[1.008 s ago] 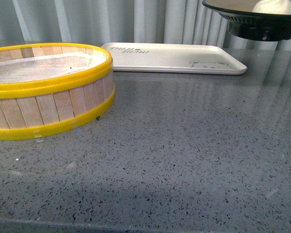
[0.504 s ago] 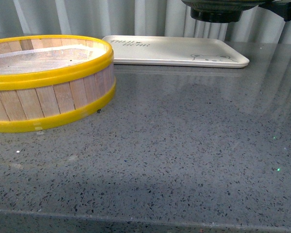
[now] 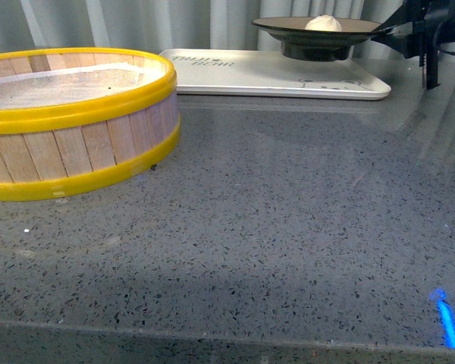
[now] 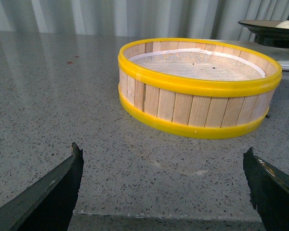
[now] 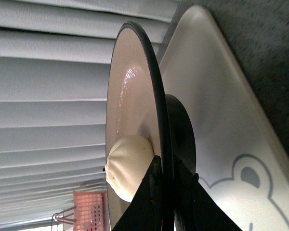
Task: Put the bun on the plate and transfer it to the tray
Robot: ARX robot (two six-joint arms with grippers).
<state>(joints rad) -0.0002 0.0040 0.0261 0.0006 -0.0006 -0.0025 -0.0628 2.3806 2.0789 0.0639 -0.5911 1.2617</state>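
the jaws of the right gripper (image 5: 164,179) are pinched on the black rim of the plate (image 3: 288,27), one finger above it and one beneath, so the plate juts out from them, held level. the bun (image 3: 324,23) sits in the plate's hollow, just beyond the fingertips. under the held plate lies the tray (image 3: 243,76), otherwise bare. the foot ring hangs close over it, though i cannot tell whether it touches. the step in hand looks like the end of the transfer: a gentle, level lowering onto the tray before the jaws let go. the jaws of the left gripper (image 4: 164,192) stand wide with nothing between them. ahead of them the steamer basket (image 4: 200,113) holds only its white liner (image 4: 197,65).
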